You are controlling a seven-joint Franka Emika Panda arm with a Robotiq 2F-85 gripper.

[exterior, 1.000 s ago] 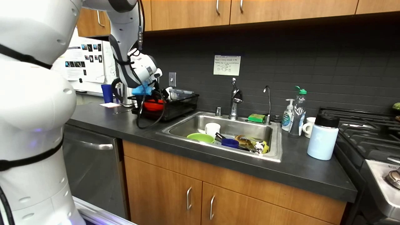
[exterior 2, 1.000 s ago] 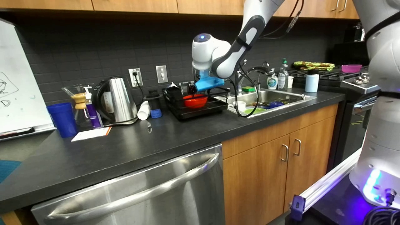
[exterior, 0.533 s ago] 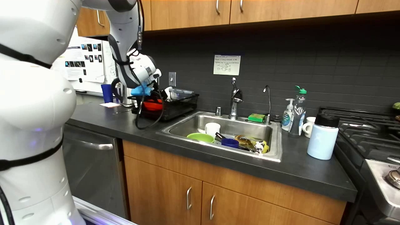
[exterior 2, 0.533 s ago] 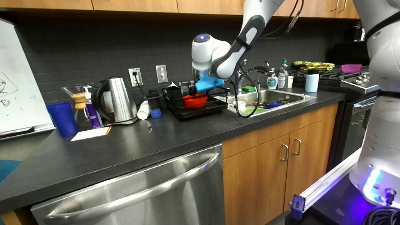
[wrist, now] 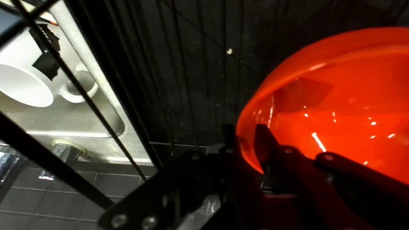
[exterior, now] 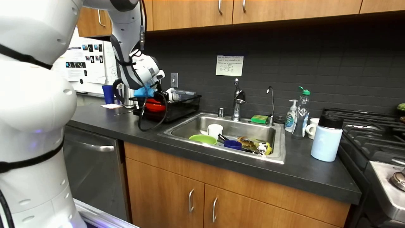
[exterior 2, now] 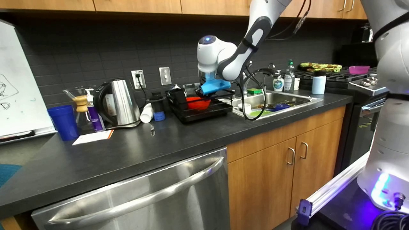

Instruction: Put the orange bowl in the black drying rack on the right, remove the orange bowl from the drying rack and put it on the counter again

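Observation:
The orange bowl (wrist: 345,105) sits in the black drying rack (exterior 2: 207,115), slightly tipped. It shows in both exterior views, partly behind the rack's side and a hanging cable in an exterior view (exterior: 155,106). My gripper (wrist: 246,135) points down over the rack, its jaws drawn close together with the bowl's rim between them. One finger (wrist: 263,140) lies inside the bowl, the other against the rim's outside. In an exterior view the fingertips are mostly hidden by the blue mount on the wrist (exterior 2: 214,85). The dark counter (exterior 2: 127,159) runs in front of the rack.
The steel sink (exterior: 177,129) with a white mug (exterior: 215,130) and a green bowl (exterior: 202,139) lies beside the rack. A kettle (exterior 2: 123,102), a black-and-blue bottle (exterior 2: 158,108) and a blue cup (exterior 2: 64,121) stand on the rack's opposite side. Wire rails (wrist: 80,83) edge the rack.
The jaws have come together over the bowl's rim. The bowl has shifted a little and tipped slightly, and the wrist has moved marginally.

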